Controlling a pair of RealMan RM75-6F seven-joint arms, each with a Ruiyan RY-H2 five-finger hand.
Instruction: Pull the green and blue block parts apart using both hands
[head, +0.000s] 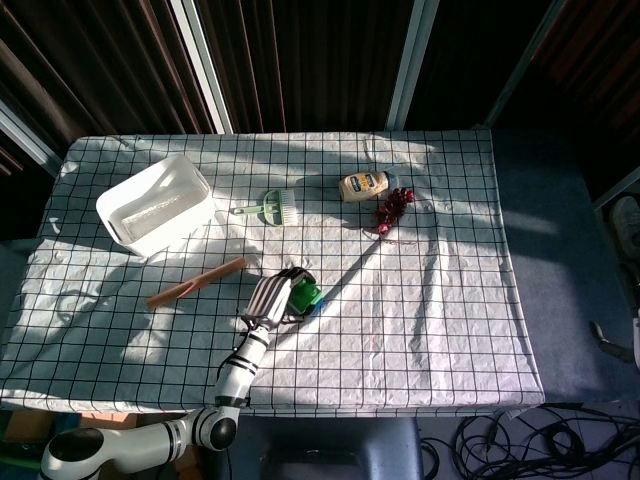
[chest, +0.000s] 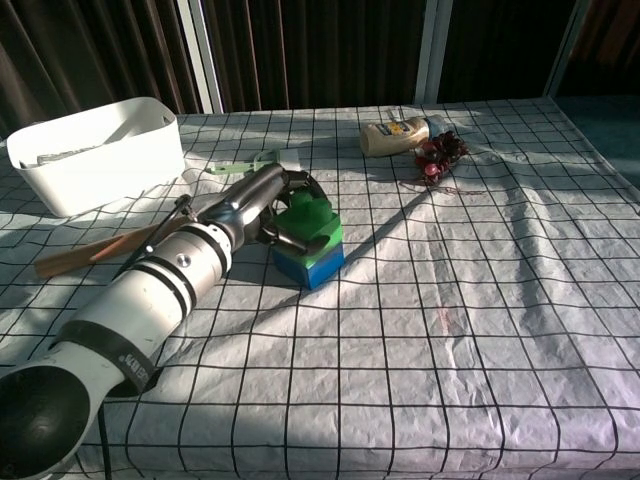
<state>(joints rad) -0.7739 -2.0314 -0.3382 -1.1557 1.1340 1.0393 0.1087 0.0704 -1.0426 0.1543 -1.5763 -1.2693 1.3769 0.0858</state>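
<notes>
One green block (chest: 312, 222) sits on one blue block (chest: 310, 262); the left hand (chest: 270, 205) grips them, fingers (chest: 295, 182) curled over the green. One white bin (chest: 95, 150) stands on the bench (chest: 480, 300), contents unclear.

**White arm, black bands, metal hand**

The left arm (chest: 150, 300) is a glossy white cylinder ringed with black bands; one band carries small white lettering. A thin black cable runs along the wrist. The left hand (chest: 262, 205) is silvery-grey metal with dark fingers (chest: 285, 240).
</notes>
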